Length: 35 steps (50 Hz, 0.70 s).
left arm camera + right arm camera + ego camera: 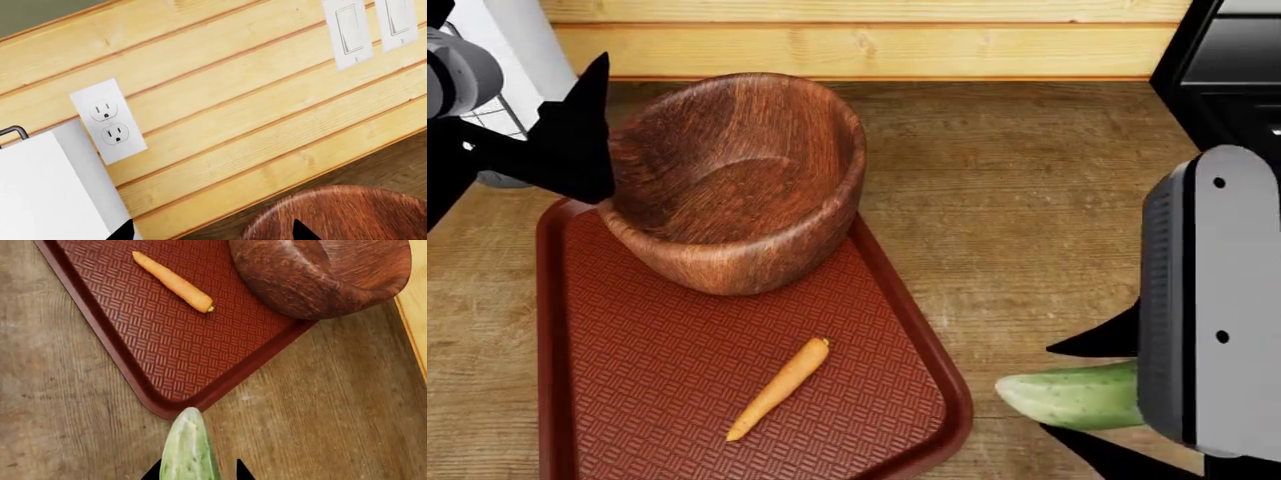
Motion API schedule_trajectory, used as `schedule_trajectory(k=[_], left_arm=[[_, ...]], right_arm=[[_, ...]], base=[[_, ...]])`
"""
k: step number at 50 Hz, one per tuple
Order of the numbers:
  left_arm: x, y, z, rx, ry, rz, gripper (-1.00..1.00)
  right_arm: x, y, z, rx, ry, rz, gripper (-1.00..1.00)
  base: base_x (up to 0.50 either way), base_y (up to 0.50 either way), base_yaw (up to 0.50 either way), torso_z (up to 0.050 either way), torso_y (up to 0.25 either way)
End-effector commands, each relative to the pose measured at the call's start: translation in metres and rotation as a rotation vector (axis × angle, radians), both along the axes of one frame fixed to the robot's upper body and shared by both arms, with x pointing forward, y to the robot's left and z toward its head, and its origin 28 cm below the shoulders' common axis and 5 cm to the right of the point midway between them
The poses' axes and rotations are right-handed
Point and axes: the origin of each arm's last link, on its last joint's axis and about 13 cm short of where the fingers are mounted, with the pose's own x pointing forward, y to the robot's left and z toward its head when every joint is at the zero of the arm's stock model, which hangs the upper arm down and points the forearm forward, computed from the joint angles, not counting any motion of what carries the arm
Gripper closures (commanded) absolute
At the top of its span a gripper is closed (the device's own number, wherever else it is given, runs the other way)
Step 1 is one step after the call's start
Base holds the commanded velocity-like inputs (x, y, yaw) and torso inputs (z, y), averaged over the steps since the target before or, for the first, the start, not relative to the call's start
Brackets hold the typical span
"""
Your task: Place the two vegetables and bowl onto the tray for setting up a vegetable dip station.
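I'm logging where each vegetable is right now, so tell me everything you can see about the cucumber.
The cucumber is thick, green and faintly mottled, with a paler rounded end. It sits between the jaws of the right gripper, lying roughly level, its pale end pointing toward the tray. It is beside the tray's near corner, over the wooden counter, not yet over the tray. Its other end is hidden by the gripper. Nothing else touches it.

Left claw reaches in at far left with black fingers open at the bowl rim, right claw at near right is clamped round the cucumber, pointing left.
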Motion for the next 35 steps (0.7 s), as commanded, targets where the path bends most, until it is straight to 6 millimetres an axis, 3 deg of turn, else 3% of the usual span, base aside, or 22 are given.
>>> schedule_trajectory(k=[1, 20, 35], left_arm=[[-0.001, -0.001, 0.001, 0.003, 0.0, 0.003, -1.0], [-0.003, 0.002, 0.001, -0.001, -0.004, 0.007, -1.0], [-0.005, 0.002, 0.003, -0.001, -0.009, 0.011, -1.0]], right_arm=[[0.027, 0.001, 0.009, 0.03, -0.039, 0.024, 1.0], [0.059, 0.021, 0.01, 0.024, -0.021, 0.099, 1.0], [0.07, 0.036, 0.008, 0.019, -0.01, 0.179, 1.0]], base=[[0.0, 0.0, 0.0, 0.0, 0.0], [0.0, 0.0, 0.0, 0.0, 0.0], [0.0, 0.0, 0.0, 0.0, 0.0]])
